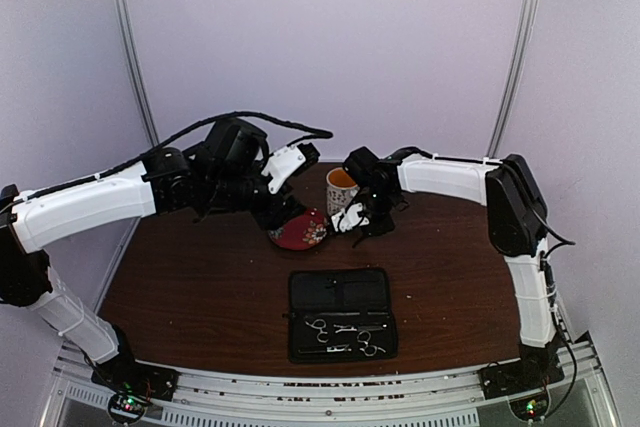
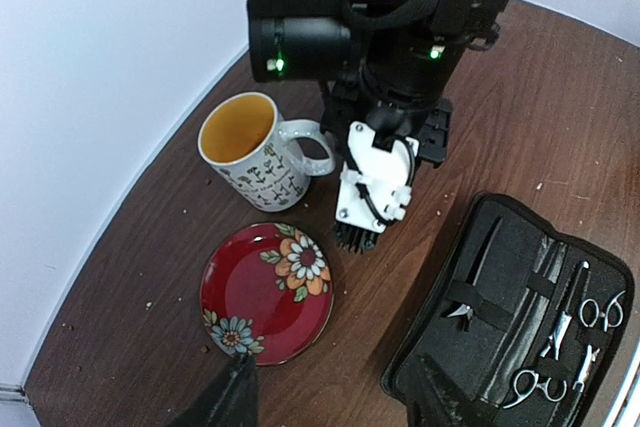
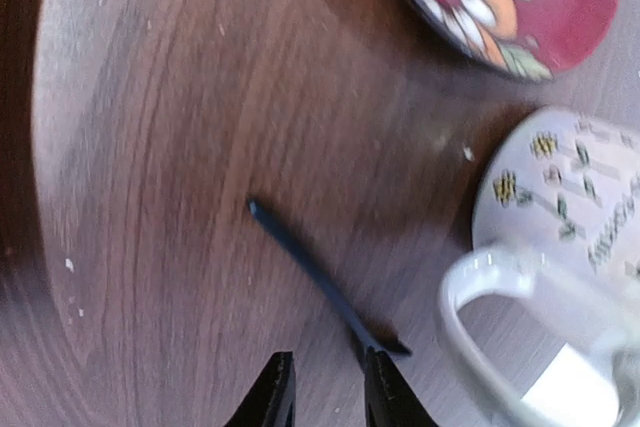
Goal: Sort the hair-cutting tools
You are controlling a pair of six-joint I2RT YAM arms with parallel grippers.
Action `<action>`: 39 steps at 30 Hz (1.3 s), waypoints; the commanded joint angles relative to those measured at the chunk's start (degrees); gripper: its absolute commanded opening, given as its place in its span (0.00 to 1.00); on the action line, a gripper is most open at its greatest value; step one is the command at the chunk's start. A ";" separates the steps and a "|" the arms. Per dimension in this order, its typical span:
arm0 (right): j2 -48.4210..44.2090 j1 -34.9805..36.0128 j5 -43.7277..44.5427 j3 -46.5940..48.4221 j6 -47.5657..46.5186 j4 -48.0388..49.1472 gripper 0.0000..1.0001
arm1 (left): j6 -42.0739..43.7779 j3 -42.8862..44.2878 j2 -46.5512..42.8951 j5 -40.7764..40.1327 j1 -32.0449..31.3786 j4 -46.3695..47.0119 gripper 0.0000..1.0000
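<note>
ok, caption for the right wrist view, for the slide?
Right pincer, open, poised by a thin black stick tool lying on the wood table, near the patterned mug and red saucer.

Dark wood table (image 1: 200, 287) — carries an open black zip case (image 1: 341, 314) towards the near edge, with a red floral saucer (image 1: 300, 231) behind it and a patterned mug (image 1: 341, 190) just beside the saucer. One thin black stick (image 3: 320, 282) lies flat by the mug's handle.
</note>
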 commanded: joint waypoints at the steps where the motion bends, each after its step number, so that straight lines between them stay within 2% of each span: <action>1: 3.37 1.98 4.99 3.51 -2.53 -0.61 0.24 | 0.42 2.02 -0.33 2.93 0.23 0.32 0.51; 13: 12.48 2.50 6.15 14.33 -2.34 -10.17 0.26 | 0.05 2.35 -0.83 5.79 0.22 -0.12 0.53; 26: 12.07 2.71 5.76 12.71 -1.65 -12.99 0.26 | 0.41 2.18 -0.68 5.94 0.30 -0.06 0.56; 28: 12.03 2.74 5.96 12.43 -1.42 -12.86 0.22 | 0.41 2.18 -0.62 6.14 0.26 -0.10 0.56; 33: 11.89 2.97 6.40 12.28 -0.66 -13.60 0.03 | 0.41 2.11 -0.32 6.25 0.19 -0.08 0.56; 39: 6.57 2.72 7.52 6.83 2.30 -11.09 0.00 | 0.30 2.09 -0.31 6.26 0.19 -0.07 0.56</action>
